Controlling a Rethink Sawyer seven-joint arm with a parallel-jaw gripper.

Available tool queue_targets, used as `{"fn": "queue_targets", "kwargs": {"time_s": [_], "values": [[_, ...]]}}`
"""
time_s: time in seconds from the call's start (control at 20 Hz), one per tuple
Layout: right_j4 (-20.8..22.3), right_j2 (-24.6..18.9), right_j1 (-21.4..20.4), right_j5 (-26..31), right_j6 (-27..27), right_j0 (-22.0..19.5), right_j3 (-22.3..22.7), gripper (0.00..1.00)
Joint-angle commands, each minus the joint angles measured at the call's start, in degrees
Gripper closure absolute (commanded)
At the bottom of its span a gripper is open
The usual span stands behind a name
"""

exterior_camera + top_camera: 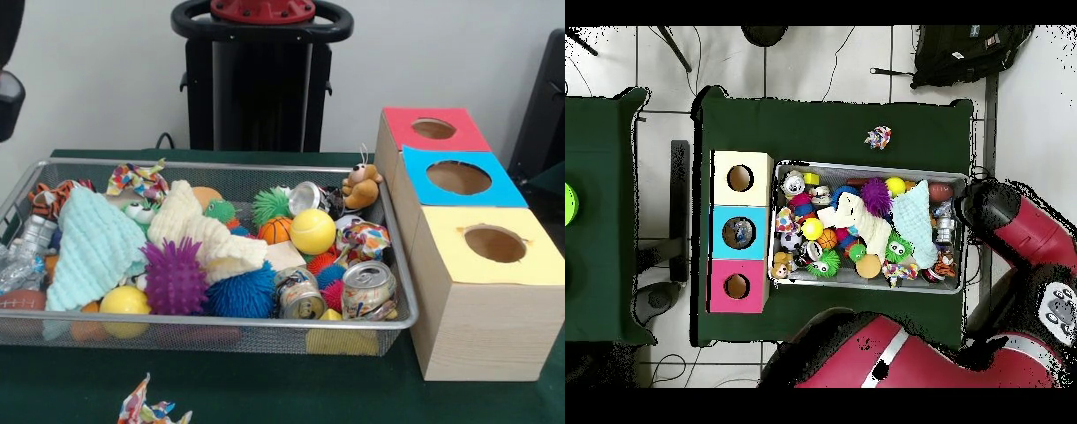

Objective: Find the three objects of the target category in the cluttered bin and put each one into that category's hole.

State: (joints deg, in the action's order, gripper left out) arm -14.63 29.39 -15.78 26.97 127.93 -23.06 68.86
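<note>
The wire-mesh bin (pixel 221 165) is full of toys, balls and cloths; it also shows in the overhead view (pixel 865 166). Creased clear plastic bottles (pixel 21 254) lie at its left end, partly under a pale green cloth (pixel 93 247); in the overhead view they (pixel 943 224) lie at the right end. The blue-panelled hole (pixel 459 177) is the middle one of the wooden box, also seen from above (pixel 739 233). My arm's end (pixel 987 205) hangs over the bin's bottle end and shows as a dark shape (pixel 7 97) at the left edge. The gripper is out of the front view.
Shiny cans (pixel 298 293) (pixel 368 290) lie at the bin's front right. The red-panelled hole (pixel 433 129) and the yellow-panelled hole (pixel 495 243) flank the blue one. A colourful crumpled wrapper (pixel 150 408) lies on the green table outside the bin.
</note>
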Motion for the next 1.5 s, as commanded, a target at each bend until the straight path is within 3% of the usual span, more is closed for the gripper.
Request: {"fn": "queue_targets", "kwargs": {"time_s": [0.05, 0.7, 1.5], "values": [[1.1, -8.1, -2.9, 7.3, 0.2, -1.8, 4.7, 0.00], [1.3, -16.0, 0.9, 1.6, -1.2, -6.4, 3.2, 0.00], [-0.2, -16.4, -0.8, 3.7, 6.1, -3.6, 6.6, 0.00]]}}
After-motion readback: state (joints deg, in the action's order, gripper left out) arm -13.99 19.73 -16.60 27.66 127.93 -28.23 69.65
